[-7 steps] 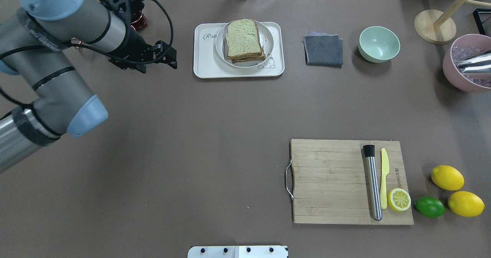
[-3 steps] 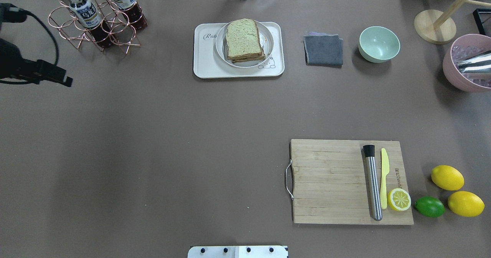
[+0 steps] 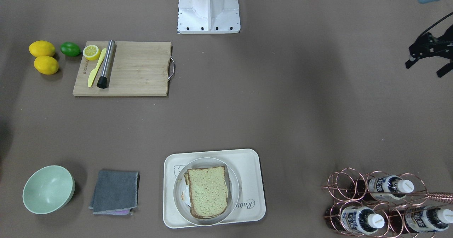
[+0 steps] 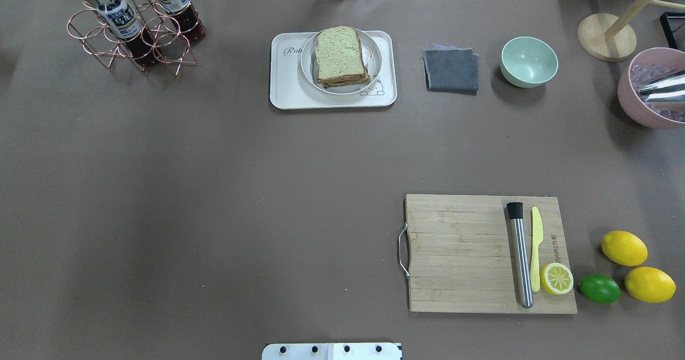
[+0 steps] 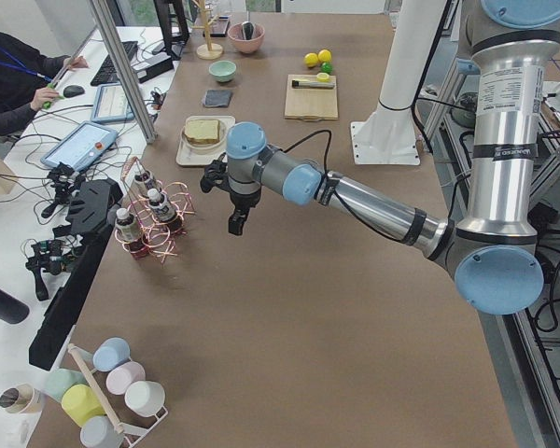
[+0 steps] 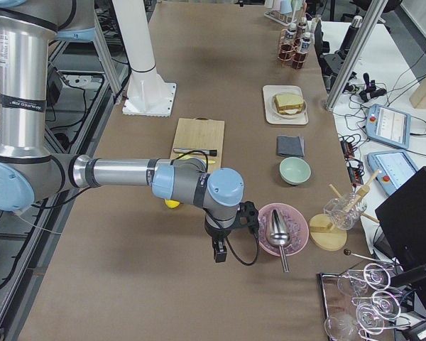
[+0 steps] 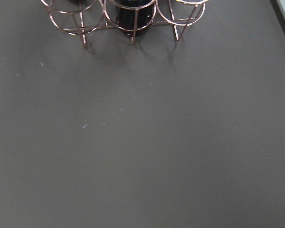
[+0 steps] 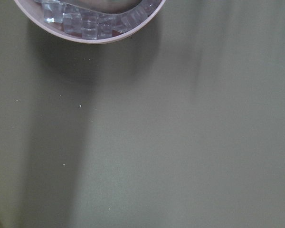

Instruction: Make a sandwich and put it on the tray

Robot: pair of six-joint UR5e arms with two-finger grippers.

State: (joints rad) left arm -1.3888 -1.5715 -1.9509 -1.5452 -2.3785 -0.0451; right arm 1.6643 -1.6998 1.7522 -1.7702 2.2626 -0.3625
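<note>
The sandwich (image 4: 341, 55) lies on a round white plate (image 4: 376, 55), and the plate stands on the cream tray (image 4: 283, 90) at the far middle of the table. It shows in the front view too (image 3: 207, 192). A bit of white egg peeks out at its side. My left gripper (image 3: 424, 68) is open and empty, far off to the table's left side, beside the bottle rack (image 5: 149, 219). My right gripper (image 6: 219, 252) hangs over bare table next to the pink bowl (image 6: 280, 231). It is open.
A copper rack of bottles (image 4: 134, 25) stands far left. A grey cloth (image 4: 451, 69) and a green bowl (image 4: 529, 61) lie right of the tray. The cutting board (image 4: 460, 253) bears a muddler, a yellow knife and a lemon half. Two lemons and a lime (image 4: 599, 288) lie beside it.
My left arm has drawn back to the left, out of the overhead view, uncovering the bottle rack. The sandwich, plate and tray have not moved.
</note>
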